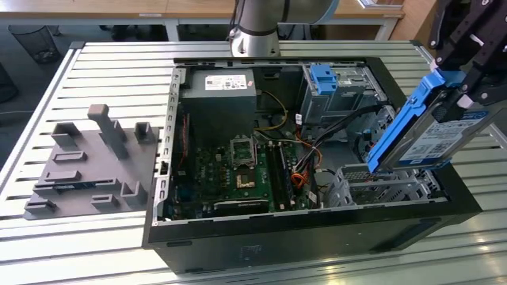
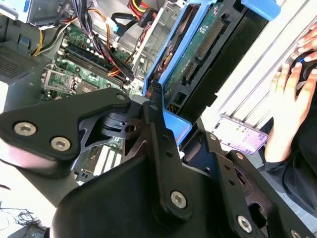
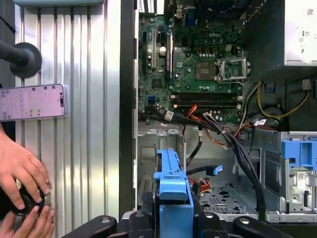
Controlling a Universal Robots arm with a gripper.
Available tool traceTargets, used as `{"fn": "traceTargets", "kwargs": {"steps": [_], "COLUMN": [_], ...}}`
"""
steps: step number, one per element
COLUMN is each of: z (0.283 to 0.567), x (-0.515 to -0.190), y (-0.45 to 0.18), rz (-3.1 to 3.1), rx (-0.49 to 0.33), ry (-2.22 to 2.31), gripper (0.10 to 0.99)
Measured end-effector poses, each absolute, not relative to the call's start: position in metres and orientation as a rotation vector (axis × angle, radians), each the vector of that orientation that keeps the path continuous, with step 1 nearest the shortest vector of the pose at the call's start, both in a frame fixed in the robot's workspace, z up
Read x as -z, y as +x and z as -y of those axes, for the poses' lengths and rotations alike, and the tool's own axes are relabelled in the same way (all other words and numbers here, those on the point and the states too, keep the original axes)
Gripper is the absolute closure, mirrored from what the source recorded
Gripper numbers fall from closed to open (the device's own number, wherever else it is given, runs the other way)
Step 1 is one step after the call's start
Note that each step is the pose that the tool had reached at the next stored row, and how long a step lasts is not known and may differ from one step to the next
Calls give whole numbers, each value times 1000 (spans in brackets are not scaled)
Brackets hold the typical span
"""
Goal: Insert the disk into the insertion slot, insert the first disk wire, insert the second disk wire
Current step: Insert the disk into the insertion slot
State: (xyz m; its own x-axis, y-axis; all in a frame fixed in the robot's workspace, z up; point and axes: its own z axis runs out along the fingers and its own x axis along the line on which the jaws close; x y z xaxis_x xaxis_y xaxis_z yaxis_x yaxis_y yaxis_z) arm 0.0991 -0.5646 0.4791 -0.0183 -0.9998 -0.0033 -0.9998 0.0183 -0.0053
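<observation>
The step in hand is judged to be the seating of the disk [image 1: 431, 133] in the insertion slot [image 1: 384, 185]. For this to be done well, the disk would have to be brought out of its tilt until the edges of its blue carrier are squared with the slot's perforated walls. It should then be lowered slowly, so that no corner is caught on the rim. The loose wires [image 1: 301, 172] just beside the slot, on its motherboard [image 1: 246, 172] side, are best kept out from under the carrier. A trapped wire is judged the likeliest fault. A firm grip is called for, since the disk is clamped at one end and could swing.

The gripper [image 1: 466, 89] is pressed together on the disk's upper end, with the blue carrier pinched. In the second wrist view one finger [image 2: 157, 114] is laid against the carrier's edge. The disk is held in the air above the slot, tilted, its lower end just over the slot's rim and, as far as can be judged, not inside it. The slot is set within the open computer case [image 1: 317, 240].
</observation>
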Motion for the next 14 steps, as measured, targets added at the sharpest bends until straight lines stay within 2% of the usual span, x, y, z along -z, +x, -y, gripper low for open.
{"fn": "traceTargets", "kwargs": {"steps": [14], "z": [560], "x": [-468], "y": [89], "rz": [-2237], "rx": [3], "ry": [-2196], "gripper": [722]}}
